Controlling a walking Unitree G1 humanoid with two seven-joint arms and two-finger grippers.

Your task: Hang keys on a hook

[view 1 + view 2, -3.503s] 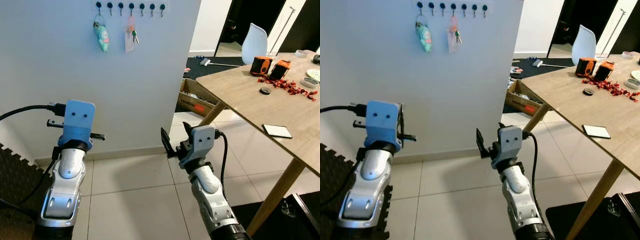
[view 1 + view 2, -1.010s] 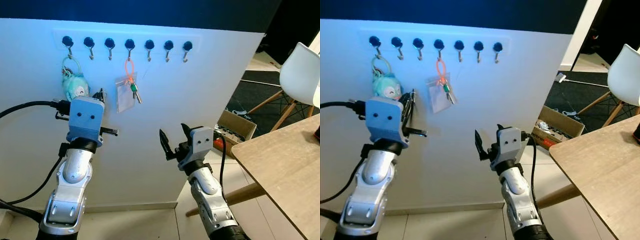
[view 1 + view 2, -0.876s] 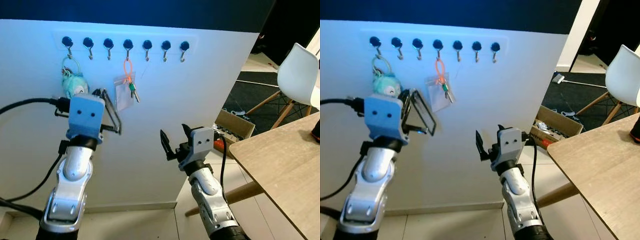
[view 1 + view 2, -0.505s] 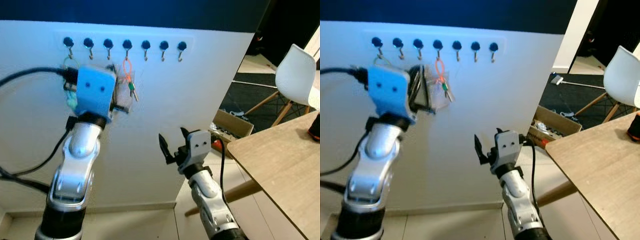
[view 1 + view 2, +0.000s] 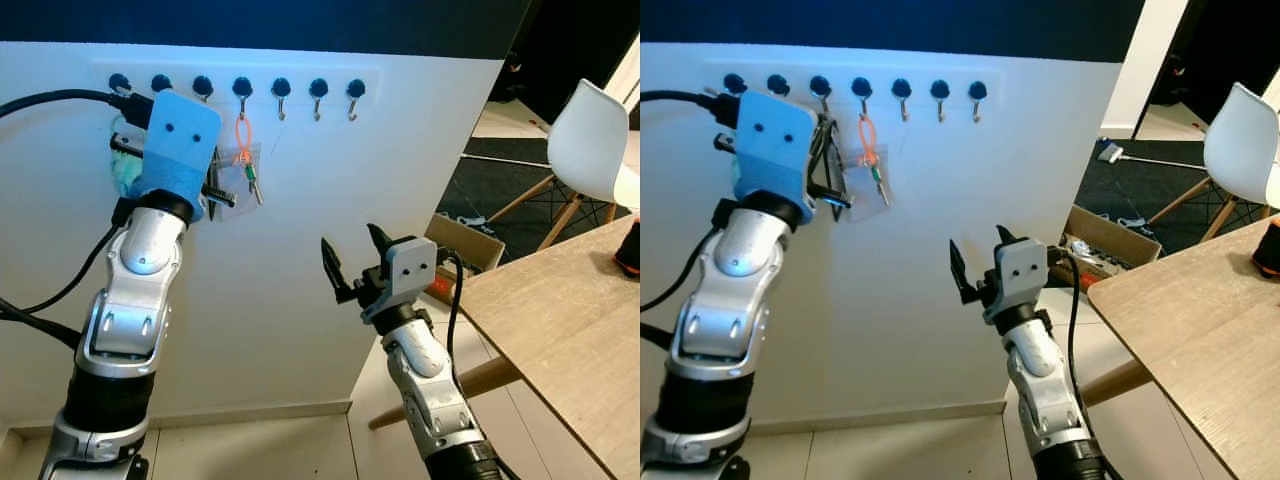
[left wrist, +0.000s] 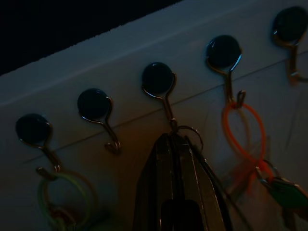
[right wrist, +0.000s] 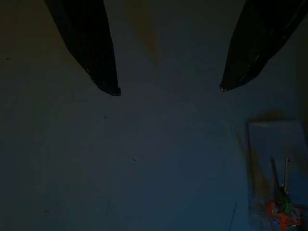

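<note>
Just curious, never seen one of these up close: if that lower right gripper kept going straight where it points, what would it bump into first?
Probably the white wall; the right gripper has open fingers facing bare wall.

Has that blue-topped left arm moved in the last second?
Yes. The left gripper has risen from below the hook rail to the third hook.

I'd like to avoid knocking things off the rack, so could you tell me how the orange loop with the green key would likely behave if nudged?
The orange loop looks thin and limp, so it would probably flex rather than resist. Hanging freely from one open hook, it would likely swing. The small green key seems light, so a firm upward nudge might lift the loop off.
</note>
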